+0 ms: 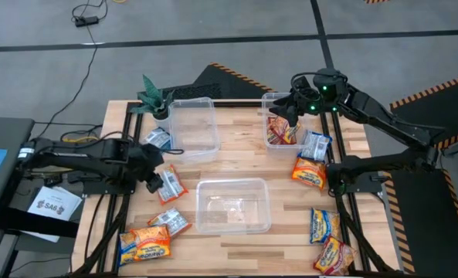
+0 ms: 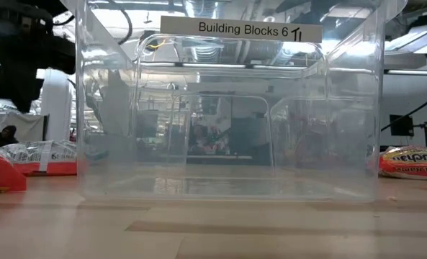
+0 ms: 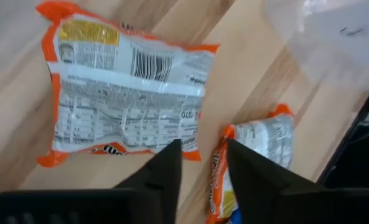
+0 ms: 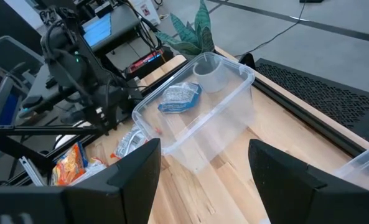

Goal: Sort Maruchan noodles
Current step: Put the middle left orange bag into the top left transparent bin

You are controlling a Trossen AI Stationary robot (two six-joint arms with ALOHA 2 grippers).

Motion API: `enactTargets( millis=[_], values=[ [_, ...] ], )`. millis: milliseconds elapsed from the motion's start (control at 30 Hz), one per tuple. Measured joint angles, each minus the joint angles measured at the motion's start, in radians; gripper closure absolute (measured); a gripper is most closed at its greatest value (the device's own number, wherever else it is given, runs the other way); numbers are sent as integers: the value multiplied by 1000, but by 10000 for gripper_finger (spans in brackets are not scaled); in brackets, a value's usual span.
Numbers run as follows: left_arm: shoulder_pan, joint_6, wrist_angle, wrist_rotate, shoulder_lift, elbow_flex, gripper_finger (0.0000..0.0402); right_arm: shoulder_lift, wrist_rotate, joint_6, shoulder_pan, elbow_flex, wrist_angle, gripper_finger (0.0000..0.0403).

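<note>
Maruchan packets lie scattered flat on the table. One packet, white back up with orange edges (image 3: 122, 106), lies under my left gripper (image 3: 204, 148), and a second one (image 3: 265, 140) is beside it. In the high view my left gripper (image 1: 154, 179) hangs next to an orange packet (image 1: 171, 184). Its fingers stand a narrow gap apart, raised off the table (image 2: 19, 65), with nothing between them. My right gripper (image 1: 292, 106) is partly open (image 4: 204, 149) above the far right tub (image 1: 269, 140), which holds a red-orange packet (image 1: 281, 131).
A clear tub (image 1: 232, 225) sits at the near middle and another (image 1: 194, 150) at the far left, with a blue-white packet (image 1: 158, 139) and a potted plant (image 1: 155, 99) beside it. More packets lie at the right (image 1: 310, 171), near right (image 1: 323, 225) and near left (image 1: 145, 244).
</note>
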Motion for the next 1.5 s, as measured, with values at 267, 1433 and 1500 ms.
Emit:
enactTargets(
  millis=[267, 1433, 1500],
  values=[
    [-49, -94, 0, -35, 81, 0, 170, 0, 0, 0, 0, 0, 0, 138],
    [-134, -24, 63, -284, 443, 5, 385, 0, 0, -2, 0, 0, 0, 138],
    [-134, -20, 47, -266, 401, 3, 395, 0, 0, -2, 0, 0, -1, 138]
  ],
)
